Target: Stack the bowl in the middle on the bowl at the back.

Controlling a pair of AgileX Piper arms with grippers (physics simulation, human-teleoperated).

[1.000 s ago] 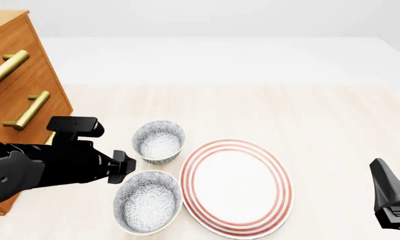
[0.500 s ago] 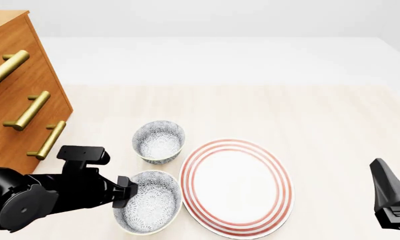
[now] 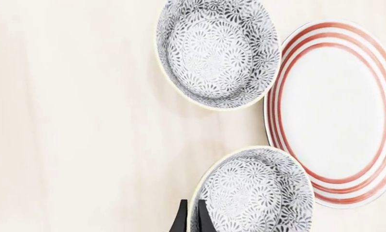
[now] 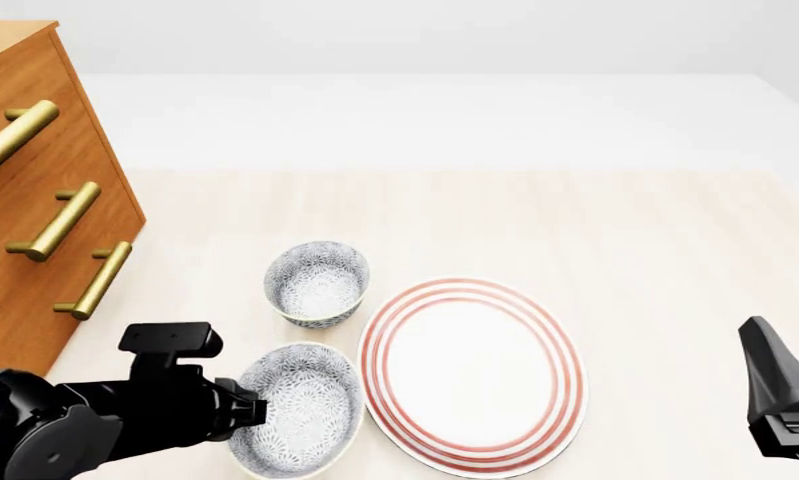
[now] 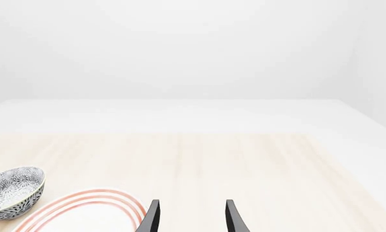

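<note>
At far left of the front view stands a wooden drawer chest [image 4: 32, 190] with brass handles, on a pale wood desk [image 4: 613, 230]. Beside it, the left arm has sunk lower and nearer the camera than half a second ago, when its tip was already at the near bowl's left rim; a second ago it hung higher, between the two bowls. The left gripper [image 4: 250, 410] now sits at the left rim of the bowl in the middle [image 4: 299, 408], the speckled bowl closer to the camera. The left wrist view shows its two dark fingers [image 3: 181, 220] drawn close together astride that bowl's [image 3: 254, 191] rim, one outside and one inside, pinching the wall. The bowl itself has slipped slightly toward the camera and still rests on the desk. Just behind it, apart from it, the bowl at the back [image 4: 318, 282] sits where it was, upright and empty. To the right of both lies a large white plate with red rings [image 4: 473, 373], its edge just beside the near bowl. At far right, the right gripper [image 5: 189, 217] has not moved; its fingers stand apart, holding nothing.
</note>
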